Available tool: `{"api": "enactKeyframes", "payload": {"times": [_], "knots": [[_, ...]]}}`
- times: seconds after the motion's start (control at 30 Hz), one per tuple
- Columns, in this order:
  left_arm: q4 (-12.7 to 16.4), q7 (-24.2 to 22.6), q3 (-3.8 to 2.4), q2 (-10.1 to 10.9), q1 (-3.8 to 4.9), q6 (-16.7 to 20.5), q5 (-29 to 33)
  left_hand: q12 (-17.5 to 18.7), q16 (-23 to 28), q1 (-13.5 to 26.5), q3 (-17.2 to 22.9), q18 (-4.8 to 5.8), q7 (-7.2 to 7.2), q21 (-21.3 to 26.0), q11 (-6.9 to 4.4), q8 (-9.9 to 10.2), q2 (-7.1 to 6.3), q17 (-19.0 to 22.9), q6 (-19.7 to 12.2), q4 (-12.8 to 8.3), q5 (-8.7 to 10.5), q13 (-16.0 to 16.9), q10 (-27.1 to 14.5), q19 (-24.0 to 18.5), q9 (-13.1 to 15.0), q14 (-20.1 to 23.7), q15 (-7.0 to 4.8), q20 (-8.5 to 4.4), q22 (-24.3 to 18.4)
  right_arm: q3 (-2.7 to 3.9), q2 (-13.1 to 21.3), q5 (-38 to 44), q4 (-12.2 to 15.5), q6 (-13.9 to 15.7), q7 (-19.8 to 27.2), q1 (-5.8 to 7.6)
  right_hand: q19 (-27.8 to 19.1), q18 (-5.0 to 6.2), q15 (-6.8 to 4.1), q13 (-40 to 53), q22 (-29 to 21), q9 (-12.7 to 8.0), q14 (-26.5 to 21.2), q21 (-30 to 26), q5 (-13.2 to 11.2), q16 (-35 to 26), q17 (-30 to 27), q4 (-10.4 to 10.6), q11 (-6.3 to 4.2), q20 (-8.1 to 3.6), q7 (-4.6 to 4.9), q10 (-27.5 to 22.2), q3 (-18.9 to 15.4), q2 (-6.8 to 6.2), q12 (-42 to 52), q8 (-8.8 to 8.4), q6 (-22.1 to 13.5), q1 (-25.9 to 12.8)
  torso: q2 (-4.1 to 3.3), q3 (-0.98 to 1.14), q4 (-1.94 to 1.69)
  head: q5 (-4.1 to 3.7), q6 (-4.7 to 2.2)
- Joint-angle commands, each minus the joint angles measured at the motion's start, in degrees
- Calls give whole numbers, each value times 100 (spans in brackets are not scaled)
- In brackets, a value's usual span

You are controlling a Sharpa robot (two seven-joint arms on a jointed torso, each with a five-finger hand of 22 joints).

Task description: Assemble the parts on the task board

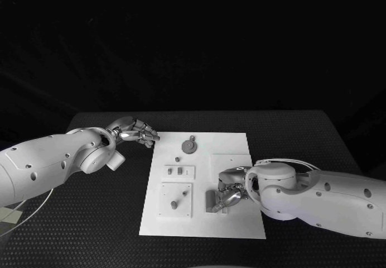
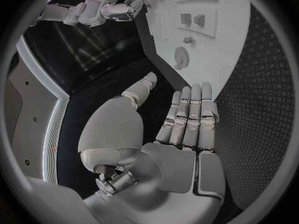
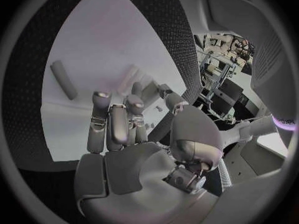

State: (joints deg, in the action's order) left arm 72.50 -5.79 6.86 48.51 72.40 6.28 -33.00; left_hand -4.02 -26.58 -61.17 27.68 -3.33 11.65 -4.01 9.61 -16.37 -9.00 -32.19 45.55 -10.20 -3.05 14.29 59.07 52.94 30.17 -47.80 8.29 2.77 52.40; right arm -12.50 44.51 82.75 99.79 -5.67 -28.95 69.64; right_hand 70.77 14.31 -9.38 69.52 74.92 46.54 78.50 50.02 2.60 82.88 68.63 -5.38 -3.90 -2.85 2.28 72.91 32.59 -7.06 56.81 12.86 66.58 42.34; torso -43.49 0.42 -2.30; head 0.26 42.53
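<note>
The white task board lies in the middle of the table. A round grey part with a pin sits near its far edge, also seen from the left wrist as the round part. Two small parts stand on a raised plate, and two pegs stand on a nearer plate. My right hand hovers low over the board's right side, fingers curled, beside a grey bar; the bar lies apart from my fingertips. My left hand hangs just off the board's far left corner, fingers straight, holding nothing.
The black table has bare surface to the right of and behind the board. A square recess sits in the board just beyond my right hand. My left forearm crosses the table's left side.
</note>
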Motion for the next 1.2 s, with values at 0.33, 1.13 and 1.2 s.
{"api": "enactKeyframes", "payload": {"times": [0.33, 1.13, 1.2], "knots": [[8, -27, -3, -3, 7, -71, 13, -7, 41, 42, -4, -118, -16, -9, 13, -23, 5, -12, -13, 29, 21, -8, 12, -29, -8, -25, 20, 4, -8, 14, 31, -452, -87, -396, 18, 10, -23, 69, -26, 3, 98, -20, -43, 7, 20, -5, -58, 32, -7, -39, 2, -10, -27, -228, -16, -10, -4, -208, 0, 0, -4, 9, -15], [2, -31, -2, 2, 7, -72, 7, -7, 48, 35, -7, -118, -17, -9, 12, -26, 7, -21, -12, 25, 22, -12, 13, -29, -10, -28, 19, 3, -7, 48, 294, -904, -53, -17, 141, 15, 15, 69, -22, 22, 90, 1, -47, -5, 22, -24, -88, 359, 2, -45, 11, -15, 281, -518, -33, -11, -22, -191, -1, 2, 2, 25, -24], [2, -32, -2, 2, 7, -74, 7, -7, 48, 35, -7, -118, -18, -9, 12, -26, 8, -22, -12, 26, 21, -12, 13, -29, -10, -28, 19, 3, -7, 49, 272, -900, -67, 56, 141, 15, 13, 69, -23, 26, 96, 6, -43, 0, 22, -19, -79, 348, 1, -46, 11, -15, 255, -433, -31, -8, -22, -188, -1, 2, 3, 24, -26]]}}
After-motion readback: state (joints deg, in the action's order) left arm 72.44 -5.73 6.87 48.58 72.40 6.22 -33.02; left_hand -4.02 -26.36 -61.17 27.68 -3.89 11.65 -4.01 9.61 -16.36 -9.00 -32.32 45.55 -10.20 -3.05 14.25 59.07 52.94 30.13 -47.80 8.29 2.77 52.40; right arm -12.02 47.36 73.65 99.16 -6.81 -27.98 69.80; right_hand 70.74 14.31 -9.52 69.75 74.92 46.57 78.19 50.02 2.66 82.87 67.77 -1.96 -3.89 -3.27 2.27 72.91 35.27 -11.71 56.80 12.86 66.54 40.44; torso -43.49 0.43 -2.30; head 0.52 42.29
